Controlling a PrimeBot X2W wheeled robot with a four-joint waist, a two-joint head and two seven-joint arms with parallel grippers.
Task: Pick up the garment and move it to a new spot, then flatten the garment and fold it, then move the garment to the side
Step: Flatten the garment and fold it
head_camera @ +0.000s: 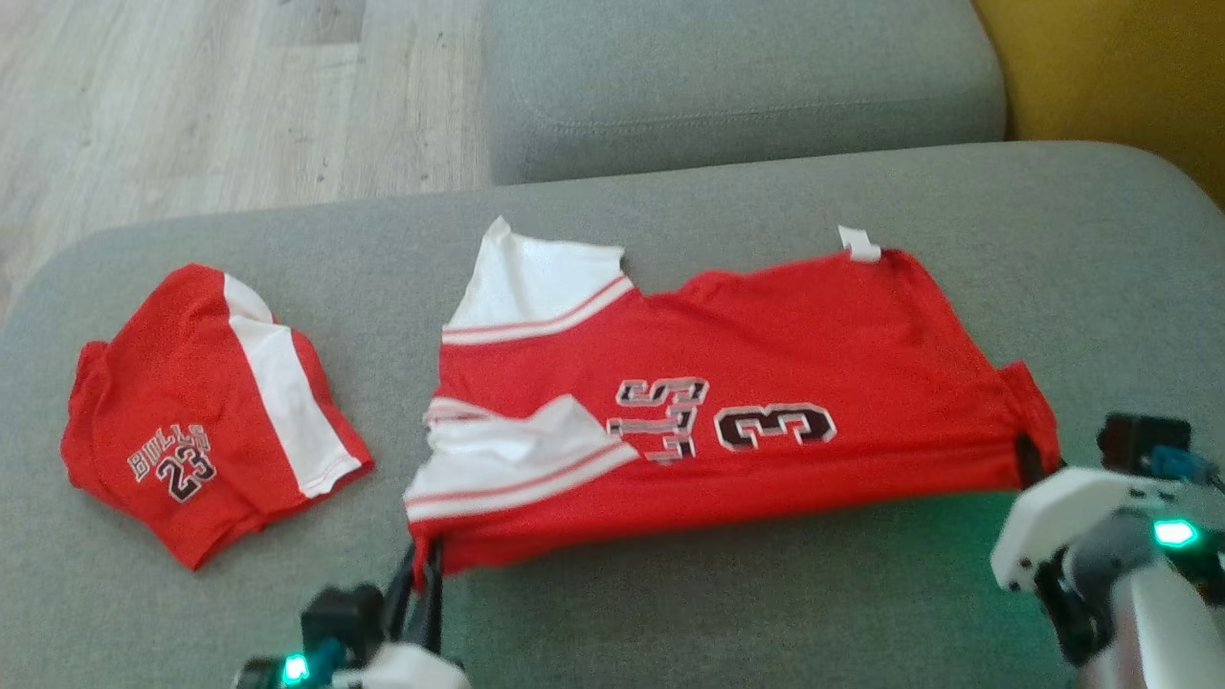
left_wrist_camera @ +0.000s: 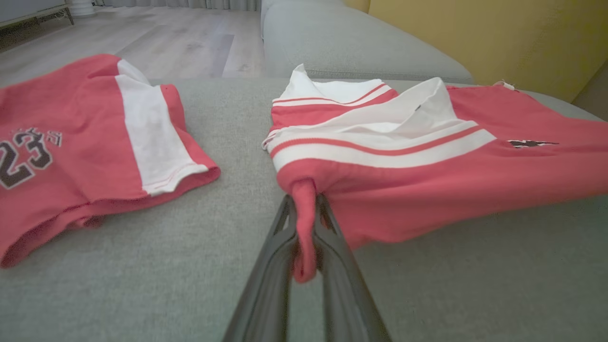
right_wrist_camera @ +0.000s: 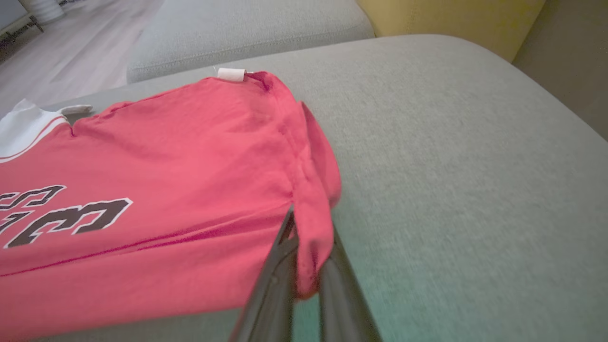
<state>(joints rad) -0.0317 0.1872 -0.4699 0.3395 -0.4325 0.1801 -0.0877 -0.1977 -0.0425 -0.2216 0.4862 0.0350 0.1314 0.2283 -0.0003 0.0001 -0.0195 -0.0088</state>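
Pinching jersey [left_wrist_camera: 427, 190] corners: jaws; shorts [left_wrist_camera: 71, 118] alongside

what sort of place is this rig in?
Probably a home living room: grey upholstered sofa cushions serve as the work surface, with a red jersey spread on them, a pale wood-plank floor beyond and a yellow wall behind.

Red jersey [right_wrist_camera: 166, 190]: lies spread on grey seat [right_wrist_camera: 451, 166], runs off the left edge. Bears dark, white-edged print [right_wrist_camera: 71, 218] at lower left, white striped trim [right_wrist_camera: 23, 128] at far left, small white tag [right_wrist_camera: 231, 74] at the upper corner. Near corner bunched and pinched between the two dark fingers [right_wrist_camera: 270, 294] of right gripper [right_wrist_camera: 311, 232], clamped on the fold, cloth hanging between them. Behind: second grey cushion [right_wrist_camera: 247, 28], pale wood floor [right_wrist_camera: 71, 52], yellow wall [right_wrist_camera: 451, 19]. Green tint on seat beside the fingers.
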